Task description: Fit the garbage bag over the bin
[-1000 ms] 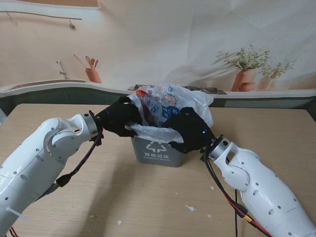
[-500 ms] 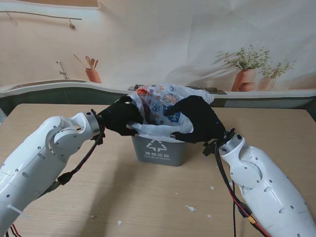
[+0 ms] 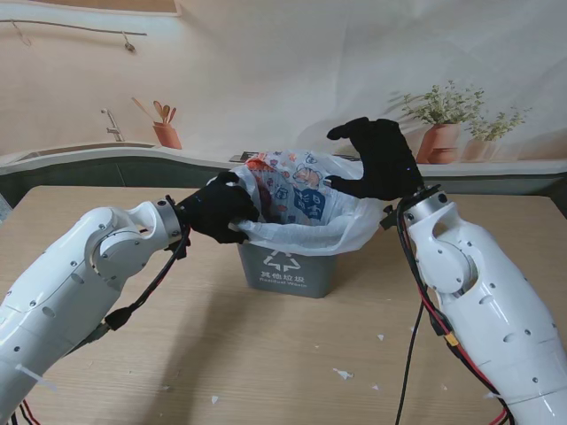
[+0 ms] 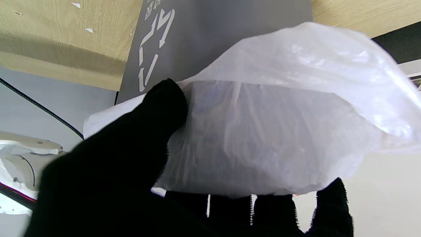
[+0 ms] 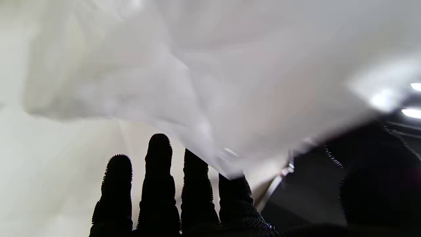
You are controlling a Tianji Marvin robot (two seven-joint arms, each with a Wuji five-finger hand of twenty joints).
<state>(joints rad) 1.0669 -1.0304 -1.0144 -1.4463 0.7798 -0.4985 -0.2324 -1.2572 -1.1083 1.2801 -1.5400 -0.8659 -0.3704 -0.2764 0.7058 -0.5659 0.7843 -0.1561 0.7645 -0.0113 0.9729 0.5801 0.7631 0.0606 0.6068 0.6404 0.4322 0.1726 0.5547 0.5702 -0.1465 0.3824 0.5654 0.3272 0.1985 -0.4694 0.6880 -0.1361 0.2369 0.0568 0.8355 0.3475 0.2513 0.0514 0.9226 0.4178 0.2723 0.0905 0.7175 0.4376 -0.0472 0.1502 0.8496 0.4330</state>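
Left hand (image 3: 217, 208) is gripping the garbage bag (image 3: 297, 199) at the bin's left rim; in the left wrist view the thumb (image 4: 164, 102) is pressing the white film (image 4: 263, 131) from one side while the other fingers (image 4: 273, 210) are lying under it, so the bag edge is pinched between them.

Right hand (image 3: 376, 159) is hovering above and to the right of the bag, fingers apart and curled, holding nothing. In the right wrist view four fingertips (image 5: 159, 151) are standing spread, with blurred bag plastic (image 5: 230, 82) close in front; contact cannot be judged.

Grey bin (image 3: 285, 270) is standing upright on the wooden table (image 3: 266, 354), recycling mark facing me. The bag is sitting in its mouth, printed side billowing up, white edge draping over the near and right rim. Bin contents are hidden by the bag.
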